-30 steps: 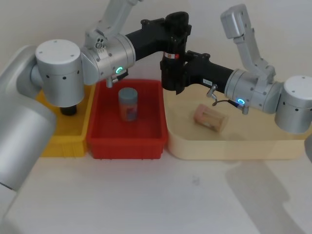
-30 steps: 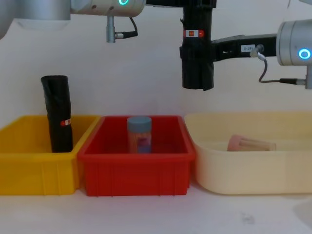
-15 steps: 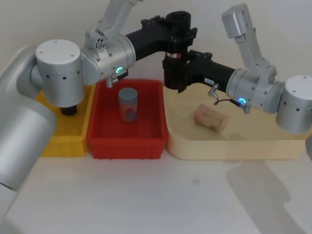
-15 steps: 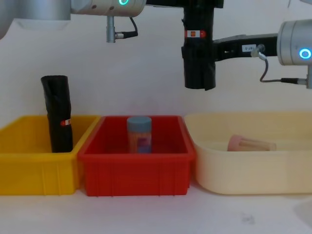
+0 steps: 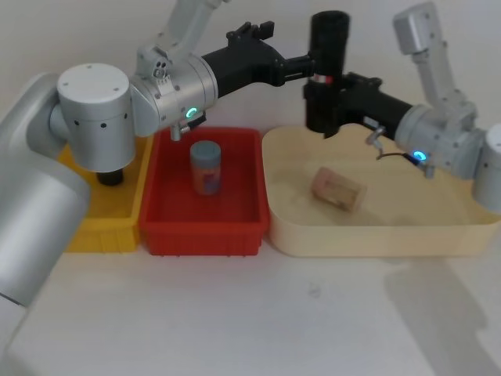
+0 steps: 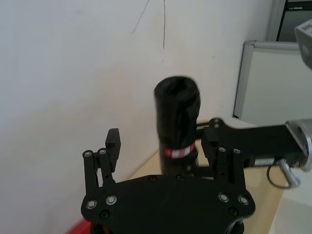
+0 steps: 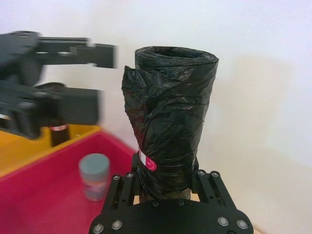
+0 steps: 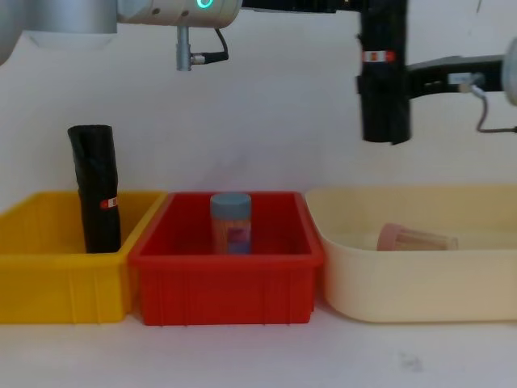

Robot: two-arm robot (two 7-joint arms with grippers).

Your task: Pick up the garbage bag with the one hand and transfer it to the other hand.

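Note:
The garbage bag (image 5: 327, 55) is a black roll with a white band and a red mark, held upright in the air above the cream tray's far left corner. My right gripper (image 5: 324, 100), on the arm with the blue ring, is shut on its lower part (image 7: 168, 187); the roll (image 7: 170, 112) rises from between the fingers. My left gripper (image 5: 286, 53), on the arm with the green ring, is open just left of the bag and apart from it. In the left wrist view its fingers (image 6: 113, 144) stand spread, with the bag (image 6: 176, 117) farther off. In the chest view the bag (image 8: 384, 73) hangs high on the right.
A taller black roll (image 8: 94, 186) stands in the yellow bin (image 8: 48, 275). The red bin (image 8: 226, 279) holds a blue-capped can (image 8: 231, 222). A tan object (image 5: 338, 189) lies in the cream tray (image 5: 368, 235). A white wall stands close behind.
The right gripper has carried the bag to the right, out from between the left gripper's fingers. The left gripper has let go and stayed where it was.

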